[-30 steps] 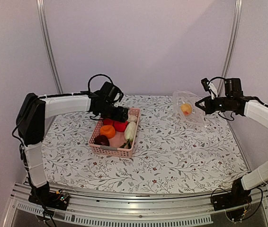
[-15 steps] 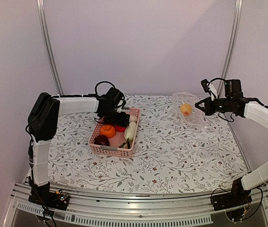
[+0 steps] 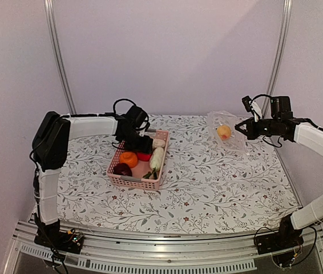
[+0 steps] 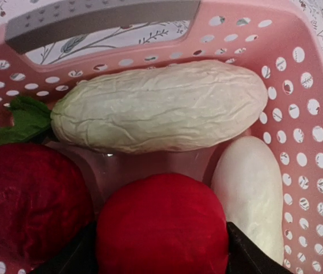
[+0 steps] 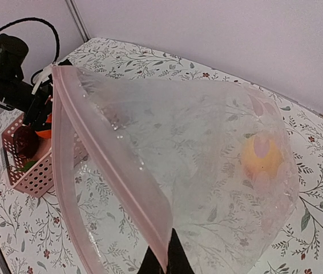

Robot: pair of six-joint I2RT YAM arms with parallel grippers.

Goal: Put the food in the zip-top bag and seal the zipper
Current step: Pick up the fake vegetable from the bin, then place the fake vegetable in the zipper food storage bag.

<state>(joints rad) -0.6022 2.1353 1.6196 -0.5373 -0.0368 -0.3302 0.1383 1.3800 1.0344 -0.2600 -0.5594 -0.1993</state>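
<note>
My left gripper is down in the pink basket. In the left wrist view its black fingers press both sides of a red toy fruit. Around it lie a long white radish, a second white piece and another red fruit. The top view also shows an orange fruit and a dark maroon one. My right gripper is shut on the pink zipper strip of the clear zip-top bag. It holds the bag up at the back right with its mouth open. A yellow peach lies inside.
The basket stands left of centre on the floral tablecloth. The raised bag hangs near the back right corner. Metal frame posts rise at the back corners. A grey handle spans the basket's far rim.
My left gripper has dropped lower into the basket and come round the red fruit. The right gripper and the bag have stayed almost still.
</note>
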